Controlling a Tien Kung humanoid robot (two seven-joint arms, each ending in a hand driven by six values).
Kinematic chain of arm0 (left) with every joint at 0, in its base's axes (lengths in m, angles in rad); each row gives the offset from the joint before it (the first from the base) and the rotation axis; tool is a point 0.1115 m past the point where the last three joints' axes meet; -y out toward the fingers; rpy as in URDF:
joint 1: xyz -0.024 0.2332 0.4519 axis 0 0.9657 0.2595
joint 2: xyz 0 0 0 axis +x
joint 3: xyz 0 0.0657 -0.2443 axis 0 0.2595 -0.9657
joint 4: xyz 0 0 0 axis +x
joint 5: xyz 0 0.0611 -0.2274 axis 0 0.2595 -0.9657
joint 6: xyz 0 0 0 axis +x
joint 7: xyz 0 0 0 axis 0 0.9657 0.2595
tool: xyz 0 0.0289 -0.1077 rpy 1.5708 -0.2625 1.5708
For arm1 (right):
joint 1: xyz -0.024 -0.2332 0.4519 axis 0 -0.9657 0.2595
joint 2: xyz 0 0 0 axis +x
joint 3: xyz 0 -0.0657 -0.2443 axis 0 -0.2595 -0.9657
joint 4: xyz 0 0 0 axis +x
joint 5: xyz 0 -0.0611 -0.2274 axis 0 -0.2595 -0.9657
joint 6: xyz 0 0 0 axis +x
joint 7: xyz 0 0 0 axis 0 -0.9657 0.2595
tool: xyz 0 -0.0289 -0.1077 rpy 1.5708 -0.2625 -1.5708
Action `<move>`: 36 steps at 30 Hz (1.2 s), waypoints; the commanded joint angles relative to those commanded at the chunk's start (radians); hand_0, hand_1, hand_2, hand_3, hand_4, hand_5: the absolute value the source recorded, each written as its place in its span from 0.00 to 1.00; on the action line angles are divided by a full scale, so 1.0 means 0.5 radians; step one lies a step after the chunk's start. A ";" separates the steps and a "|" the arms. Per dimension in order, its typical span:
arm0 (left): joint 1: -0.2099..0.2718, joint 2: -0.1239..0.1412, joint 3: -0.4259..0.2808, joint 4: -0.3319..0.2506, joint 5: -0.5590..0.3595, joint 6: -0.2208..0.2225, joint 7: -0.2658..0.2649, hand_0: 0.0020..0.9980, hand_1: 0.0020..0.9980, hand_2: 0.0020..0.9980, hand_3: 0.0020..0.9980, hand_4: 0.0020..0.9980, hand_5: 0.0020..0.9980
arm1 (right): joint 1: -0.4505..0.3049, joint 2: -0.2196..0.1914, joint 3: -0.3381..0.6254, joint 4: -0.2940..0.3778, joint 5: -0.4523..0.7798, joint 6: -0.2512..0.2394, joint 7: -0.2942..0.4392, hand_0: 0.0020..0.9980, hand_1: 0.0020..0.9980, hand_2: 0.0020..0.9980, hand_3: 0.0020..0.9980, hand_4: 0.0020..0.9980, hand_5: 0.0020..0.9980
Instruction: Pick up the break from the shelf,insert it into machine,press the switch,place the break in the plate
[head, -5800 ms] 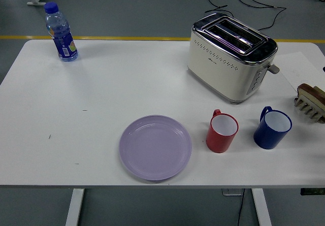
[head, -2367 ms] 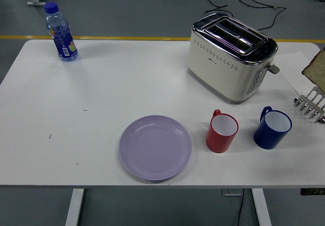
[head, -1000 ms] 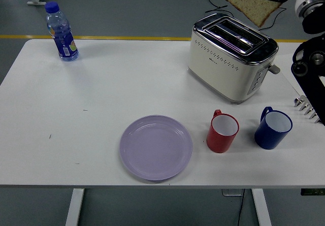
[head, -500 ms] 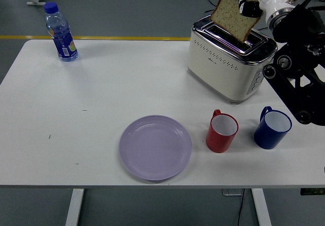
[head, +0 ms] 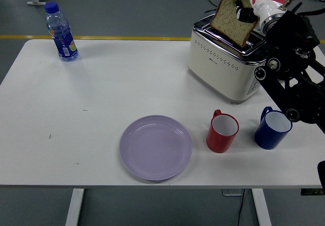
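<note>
Where hand (head: 250, 13) pinches: bread (head: 231, 15).

The robot's right arm (head: 292, 91) enters from the lower right edge of the head view and reaches up and inward, its black linkage running diagonally with round joints showing along it. Near the top, the black forearm gives way to a white wrist section with orange and red bands. The right hand (head: 247, 13) sits at the upper end, its dark fingers (head: 245, 15) curled in a pinch on a slice of bread (head: 231, 17), which it holds tilted, raised high. The left arm does not show in the view.
</note>
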 joint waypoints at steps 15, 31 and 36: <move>-0.003 -0.004 -0.009 0.000 0.010 0.000 -0.001 0.65 0.57 0.59 0.61 0.33 0.95 | 0.013 0.038 -0.013 -0.138 -0.054 -0.032 0.026 0.30 0.33 0.40 0.50 0.41 0.00; -0.005 -0.005 -0.013 0.000 0.019 0.000 -0.001 0.65 0.58 0.59 0.60 0.33 0.95 | 0.035 0.080 -0.046 -0.270 -0.082 -0.024 -0.064 0.38 0.47 0.54 0.60 0.50 0.00; -0.005 -0.006 -0.016 0.000 0.025 -0.001 0.001 0.65 0.58 0.59 0.60 0.33 0.95 | 0.038 0.088 -0.048 -0.295 -0.075 -0.003 -0.038 0.38 0.47 0.54 0.60 0.50 0.00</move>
